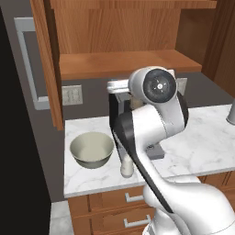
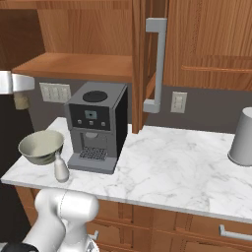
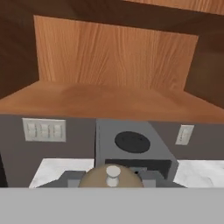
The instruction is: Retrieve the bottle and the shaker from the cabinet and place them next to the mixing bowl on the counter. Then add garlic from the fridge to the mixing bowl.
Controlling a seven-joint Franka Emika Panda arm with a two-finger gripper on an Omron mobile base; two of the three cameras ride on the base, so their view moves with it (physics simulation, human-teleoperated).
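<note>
My gripper (image 2: pixel 19 96) is shut on the brown shaker (image 2: pixel 20 103) and holds it in the air in front of the open cabinet (image 2: pixel 74 66), above the counter (image 2: pixel 162 172). In the hand view the shaker's knob top (image 3: pixel 113 174) shows at the bottom, over the coffee machine. The white bottle (image 2: pixel 61 169) stands upright on the counter just right of the mixing bowl (image 2: pixel 41 146). From the left base view, the bowl (image 1: pixel 92 149) sits at the counter's left end and the bottle (image 1: pixel 126 170) peeks out beside my arm. The cabinet shelf (image 3: pixel 109 98) is bare.
A grey coffee machine (image 2: pixel 96 125) stands right of the bowl and bottle. The open cabinet door (image 1: pixel 48 59) hangs left of the shelf, with the grey wall (image 1: pixel 27 59) beyond it. A pale container (image 2: pixel 243 138) sits at the counter's far right.
</note>
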